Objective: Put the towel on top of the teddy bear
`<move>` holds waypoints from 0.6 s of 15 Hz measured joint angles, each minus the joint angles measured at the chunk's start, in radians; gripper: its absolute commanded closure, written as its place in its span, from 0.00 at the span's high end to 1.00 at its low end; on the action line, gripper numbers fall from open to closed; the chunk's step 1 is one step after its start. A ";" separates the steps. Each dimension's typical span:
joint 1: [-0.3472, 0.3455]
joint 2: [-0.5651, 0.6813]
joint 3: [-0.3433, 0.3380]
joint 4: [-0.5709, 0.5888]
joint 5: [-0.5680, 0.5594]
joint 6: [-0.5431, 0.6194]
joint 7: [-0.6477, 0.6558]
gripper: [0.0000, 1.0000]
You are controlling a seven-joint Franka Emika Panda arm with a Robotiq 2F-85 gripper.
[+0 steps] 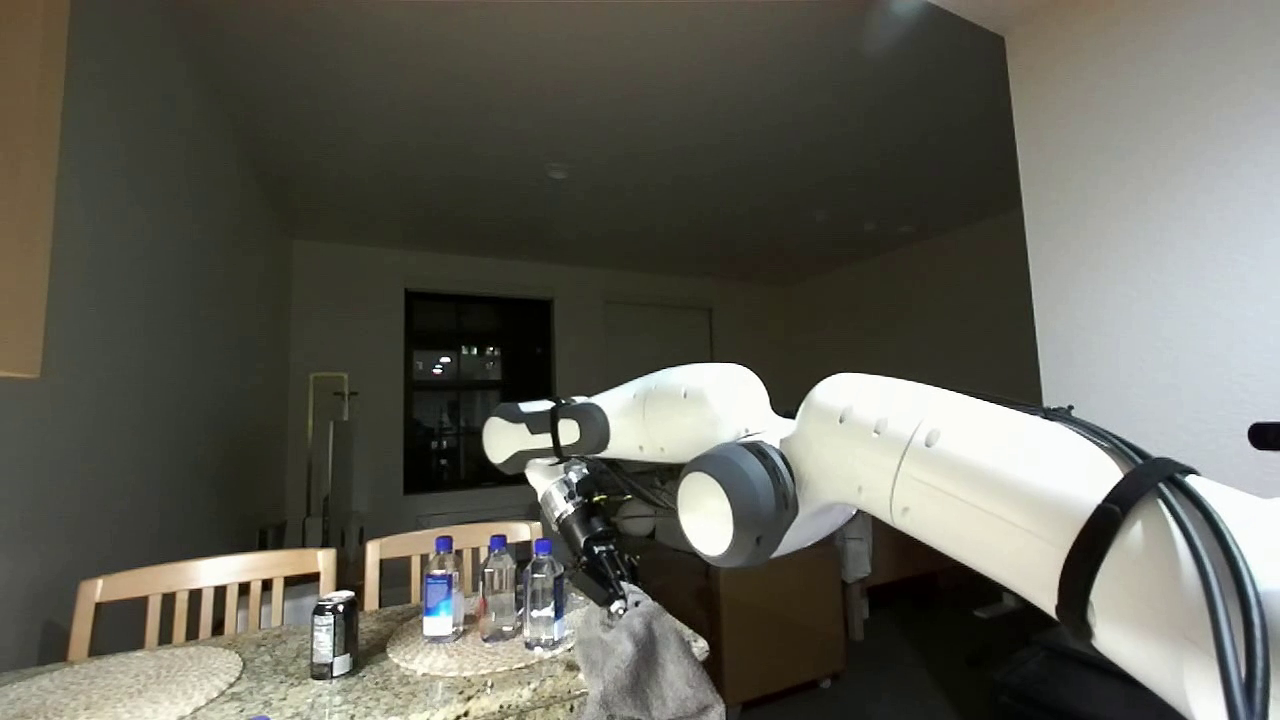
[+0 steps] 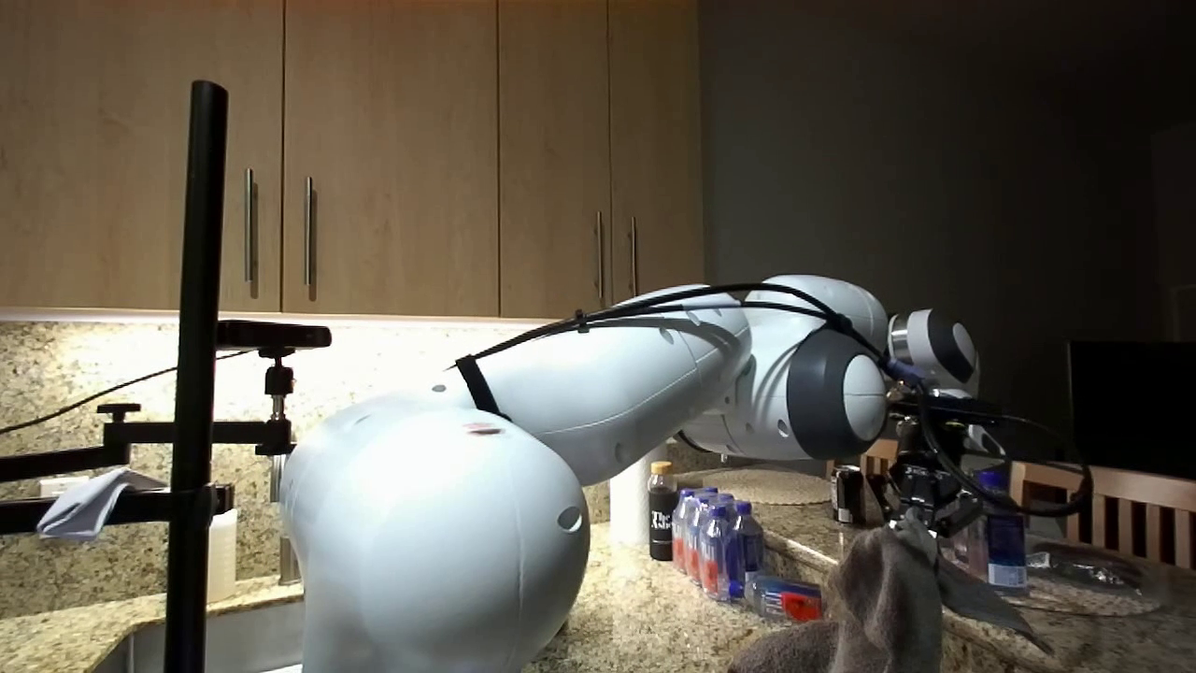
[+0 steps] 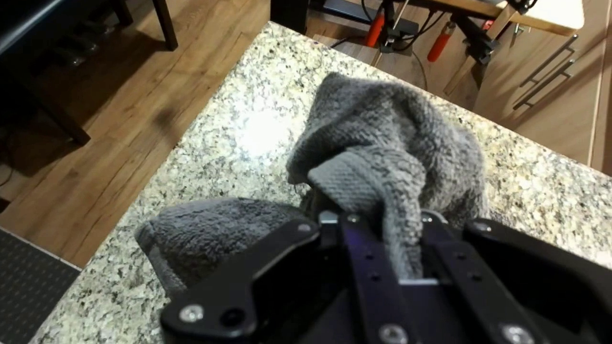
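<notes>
First, one claw (image 3: pixel 380 224), clamped on a grey towel (image 1: pixel 645 665) that hangs downward, limp, its long axis roughly upright. Beneath, a speckled stone counter (image 3: pixel 282 71), bare toward its corner in the wrist view, with wooden floor (image 3: pixel 215 38) past the edge; near the towel, three bottles (image 1: pixel 497 600) on a woven mat (image 1: pixel 470 660), chairs (image 1: pixel 210 573) beyond.

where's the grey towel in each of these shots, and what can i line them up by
In an exterior view: the towel is at the bottom, around the middle of the width, cut off by the lower edge.
In an exterior view: the towel is at the bottom, right of centre, also cut off below.
In the wrist view: the towel is in folds around the middle.
Shared landmark: the black gripper, with the towel at its fingertips.
</notes>
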 measured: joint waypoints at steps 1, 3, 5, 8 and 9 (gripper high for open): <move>-0.003 0.003 0.003 0.000 0.016 0.011 0.024 0.09; -0.012 0.008 0.007 0.000 0.056 0.039 0.081 0.09; -0.026 0.009 0.012 0.000 0.108 0.096 0.162 0.09; -0.041 0.010 0.014 0.002 0.140 0.223 0.271 0.09; -0.043 0.011 0.012 0.003 0.141 0.272 0.299 0.09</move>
